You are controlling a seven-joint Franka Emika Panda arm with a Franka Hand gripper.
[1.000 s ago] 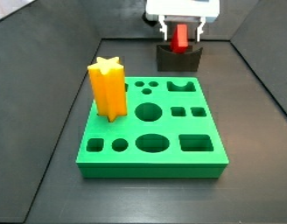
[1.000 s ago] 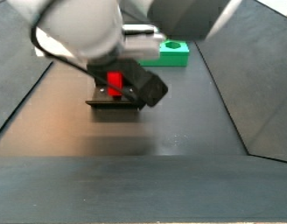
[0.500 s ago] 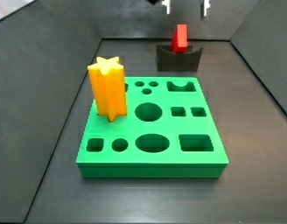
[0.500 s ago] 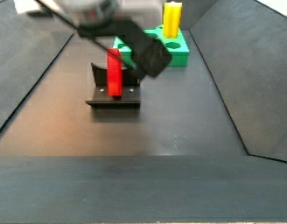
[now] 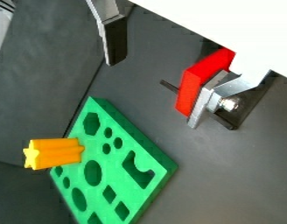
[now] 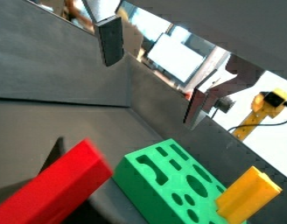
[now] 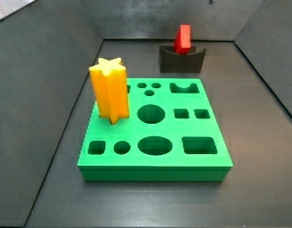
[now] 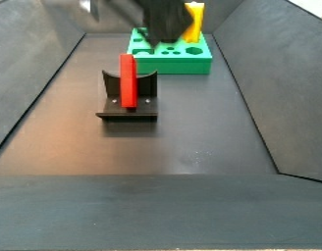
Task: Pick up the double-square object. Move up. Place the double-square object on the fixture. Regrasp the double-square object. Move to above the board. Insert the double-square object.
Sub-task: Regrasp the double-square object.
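Note:
The double-square object (image 7: 183, 37) is a small red peg. It stands upright in the notch of the dark fixture (image 7: 182, 61) at the back of the floor, with nothing holding it. It also shows in a side view (image 8: 127, 80) on the fixture (image 8: 129, 108). The green board (image 7: 155, 129) lies in front of the fixture. My gripper (image 5: 156, 92) is open and empty, raised well above the peg (image 5: 202, 79), which shows beside one finger (image 5: 216, 98). In a wrist view the gripper (image 6: 152, 83) is wide open, with the peg (image 6: 64, 179) off to the side. It is almost out of both side views.
A tall yellow star prism (image 7: 108, 89) stands midway along the board's left edge and shows in both wrist views (image 5: 59, 153) (image 6: 248, 192). The board has several empty cut-outs (image 7: 150, 113). Dark sloping walls (image 7: 265, 80) enclose the floor. A dark part of my arm (image 8: 157, 12) hangs over the board (image 8: 171, 57).
My gripper has let go of the red peg and risen, leaving the side views almost entirely. The peg stays upright on the fixture.

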